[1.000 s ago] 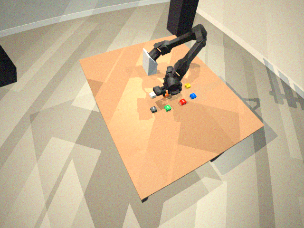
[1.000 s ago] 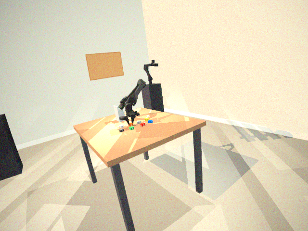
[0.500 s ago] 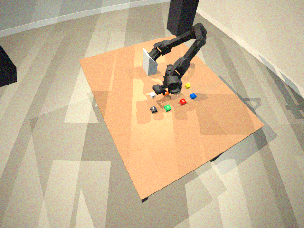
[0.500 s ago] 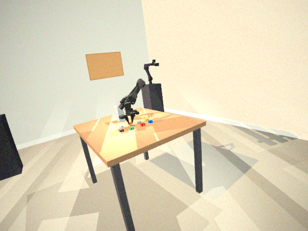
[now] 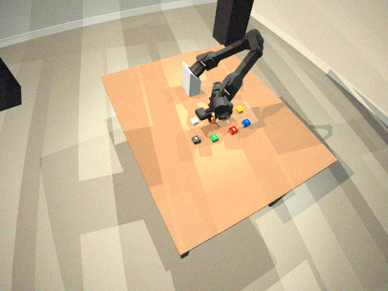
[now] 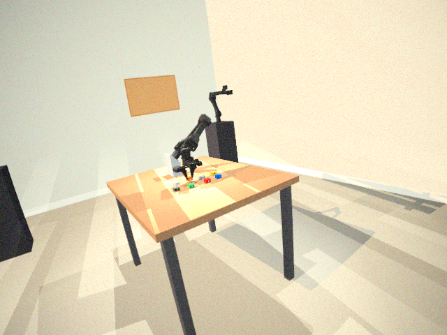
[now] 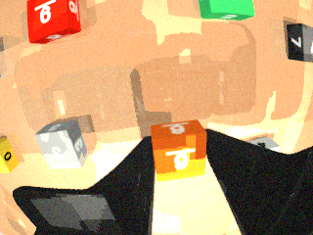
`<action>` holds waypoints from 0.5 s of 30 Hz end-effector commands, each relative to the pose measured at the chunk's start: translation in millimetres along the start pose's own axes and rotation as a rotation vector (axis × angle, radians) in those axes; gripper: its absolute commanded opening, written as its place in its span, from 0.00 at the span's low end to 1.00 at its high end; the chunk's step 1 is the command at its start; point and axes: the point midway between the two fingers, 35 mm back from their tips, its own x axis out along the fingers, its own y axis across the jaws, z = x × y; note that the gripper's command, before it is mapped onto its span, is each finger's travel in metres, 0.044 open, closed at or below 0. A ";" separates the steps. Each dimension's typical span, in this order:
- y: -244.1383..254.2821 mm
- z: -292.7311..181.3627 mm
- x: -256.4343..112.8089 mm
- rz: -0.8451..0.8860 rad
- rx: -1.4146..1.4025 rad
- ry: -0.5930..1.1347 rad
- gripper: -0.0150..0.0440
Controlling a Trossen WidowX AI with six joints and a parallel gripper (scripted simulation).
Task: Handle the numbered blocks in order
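Observation:
My gripper (image 5: 212, 120) (image 6: 189, 177) (image 7: 178, 139) is shut on the orange block (image 7: 179, 159), with a finger against each side. Its digit looks like an upside-down underlined 6. Any gap under it is too small to tell. The grey block (image 6: 201, 177) (image 7: 63, 147) shows a 2 or 3. The white block (image 5: 194, 120) (image 7: 264, 143) is partly behind a finger. The black block (image 5: 196, 139) (image 7: 299, 43) shows 7 and the yellow block (image 5: 239, 109) (image 7: 7, 156) shows 0. The red block (image 5: 233, 130) (image 7: 54, 22) shows a barred 6 or 9. Digits on the green block (image 5: 214, 137) (image 7: 227, 7) and blue block (image 5: 246, 122) are unclear.
A pale upright panel (image 5: 191, 82) stands on the wooden table (image 5: 219, 203) behind the blocks, close to part of the arm. The grey and white blocks flank the fingers. A dark pedestal (image 6: 221, 142) with another arm stands beyond the table.

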 end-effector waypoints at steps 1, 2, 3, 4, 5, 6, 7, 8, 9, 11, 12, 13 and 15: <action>-0.4 -0.2 3.8 -0.004 -0.003 0.002 0.46; -0.4 -0.2 5.1 -0.004 -0.003 0.002 0.46; -0.4 -0.2 6.3 -0.004 -0.003 0.002 0.46; -0.4 -0.2 7.6 -0.004 -0.003 0.002 0.46; -0.4 -0.3 8.9 -0.003 -0.003 0.002 0.46; -0.4 -0.3 10.2 -0.003 -0.003 0.002 0.46; -0.4 -0.3 11.4 -0.003 -0.003 0.002 0.46; -0.3 -0.3 12.7 -0.003 -0.003 0.002 0.46; -0.3 -0.4 13.7 -0.003 -0.003 0.002 0.46; -0.3 -0.4 14.5 -0.003 -0.003 0.002 0.46; -0.3 -0.4 14.5 -0.003 -0.003 0.002 0.46; -0.3 -0.4 14.5 -0.003 -0.003 0.002 0.46; -0.3 -0.4 14.5 -0.003 -0.003 0.002 0.46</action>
